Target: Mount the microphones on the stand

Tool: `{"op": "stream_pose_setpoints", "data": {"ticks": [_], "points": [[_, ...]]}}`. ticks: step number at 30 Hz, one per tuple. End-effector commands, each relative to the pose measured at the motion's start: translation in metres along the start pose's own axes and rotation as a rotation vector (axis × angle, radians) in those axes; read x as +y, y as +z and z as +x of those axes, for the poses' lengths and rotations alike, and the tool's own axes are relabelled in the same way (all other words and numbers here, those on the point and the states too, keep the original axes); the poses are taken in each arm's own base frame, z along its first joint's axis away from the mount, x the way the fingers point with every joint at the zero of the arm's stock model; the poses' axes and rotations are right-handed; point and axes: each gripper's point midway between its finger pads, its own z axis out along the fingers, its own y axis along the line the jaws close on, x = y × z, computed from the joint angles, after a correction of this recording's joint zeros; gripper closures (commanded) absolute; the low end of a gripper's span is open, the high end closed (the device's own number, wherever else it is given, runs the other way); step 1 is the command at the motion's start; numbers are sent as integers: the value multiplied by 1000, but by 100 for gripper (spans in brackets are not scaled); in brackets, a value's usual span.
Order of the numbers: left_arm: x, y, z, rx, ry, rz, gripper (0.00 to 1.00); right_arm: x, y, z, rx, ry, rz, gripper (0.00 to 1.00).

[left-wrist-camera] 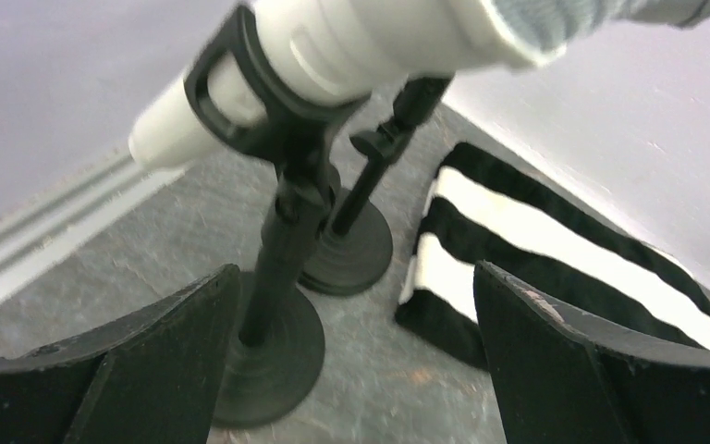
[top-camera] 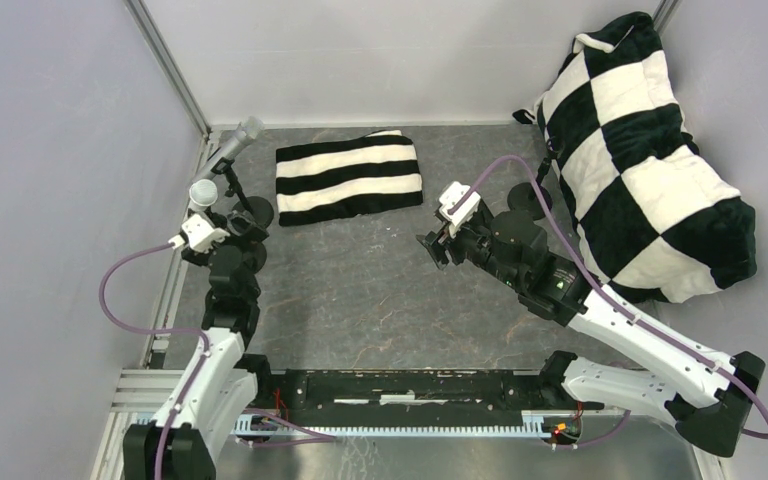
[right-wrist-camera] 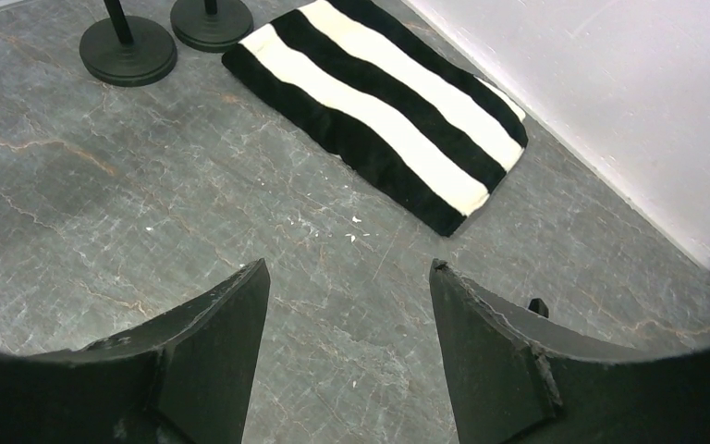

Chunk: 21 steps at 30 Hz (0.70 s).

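Observation:
A silver-grey microphone [top-camera: 236, 140] sits tilted in a black stand at the back left. A white microphone [top-camera: 203, 192] sits in the clip of a second stand just in front of it. In the left wrist view the white microphone [left-wrist-camera: 333, 46] lies in its clip above the stand's post [left-wrist-camera: 273, 268]. My left gripper [top-camera: 242, 228] is open and empty just below and beside that stand; its fingers [left-wrist-camera: 148, 370] are spread wide. My right gripper [top-camera: 434, 246] is open and empty over the bare middle of the floor [right-wrist-camera: 348, 268]. The black microphone is out of view.
A black-and-white striped cloth [top-camera: 350, 176] lies flat at the back middle. A large checkered cushion [top-camera: 650, 160] fills the back right. A third black stand base [top-camera: 526, 198] stands beside it. Grey walls close the left, back and right.

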Motion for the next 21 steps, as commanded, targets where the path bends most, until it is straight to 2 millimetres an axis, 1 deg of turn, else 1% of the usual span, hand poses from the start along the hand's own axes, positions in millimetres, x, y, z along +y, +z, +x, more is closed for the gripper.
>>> {"op": "stream_pose_setpoints", "data": {"ticks": [1, 4, 7, 9, 11, 13, 17, 20, 21], "points": [[2, -21, 20, 109, -83, -42, 0, -5, 1, -6, -36, 7, 36, 29], [-14, -38, 32, 171, -108, 20, 0, -9, 1, -3, -29, 16, 64, 29], [-37, -61, 52, 254, -111, 103, 0, -17, 0, 1, -11, 23, 110, 29], [-49, -76, 62, 294, -107, 144, 0, -27, -2, 5, 4, 30, 168, 28], [-62, -89, 70, 323, -94, 188, 0, -40, -7, 9, 31, 36, 243, 28], [-77, -99, 76, 348, -69, 231, 0, -48, -9, 15, 73, 35, 289, 28], [-113, -122, 85, 396, 1, 340, 0, -67, -11, 32, 191, 50, 349, 26], [-142, -143, 90, 427, 35, 439, 0, -84, -12, 52, 268, 99, 385, 26], [-155, -152, 90, 438, 37, 485, 0, -92, -13, 60, 290, 127, 406, 26]]}}
